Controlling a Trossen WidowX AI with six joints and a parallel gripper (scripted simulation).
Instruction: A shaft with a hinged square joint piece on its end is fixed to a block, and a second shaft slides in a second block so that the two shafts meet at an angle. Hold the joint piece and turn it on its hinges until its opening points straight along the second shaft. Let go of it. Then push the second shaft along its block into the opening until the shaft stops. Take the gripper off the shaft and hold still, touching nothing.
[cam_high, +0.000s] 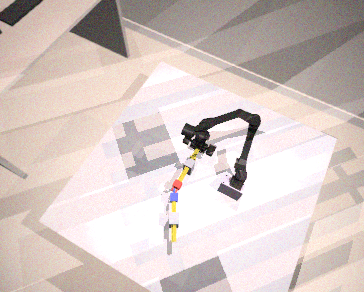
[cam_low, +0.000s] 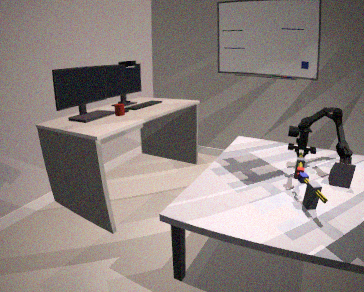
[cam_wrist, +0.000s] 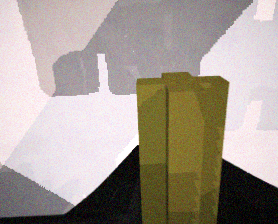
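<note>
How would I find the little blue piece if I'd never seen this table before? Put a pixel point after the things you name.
On the big white table (cam_high: 100, 200) (cam_low: 200, 210), find the yellow shafts meeting at an angle. Near the bend sit two small coloured pieces; yours is the blue one (cam_high: 174, 197) (cam_low: 304, 175), beside the red one (cam_high: 177, 184) (cam_low: 300, 169).

White table (cam_high: 115, 200) (cam_low: 200, 212), flat-topped, dark-legged, marked by patches of shadow; two shaft blocks (cam_high: 173, 219) (cam_low: 311, 197) and the arm's dark base (cam_high: 229, 191) (cam_low: 342, 176) are borne directly on it.
</note>
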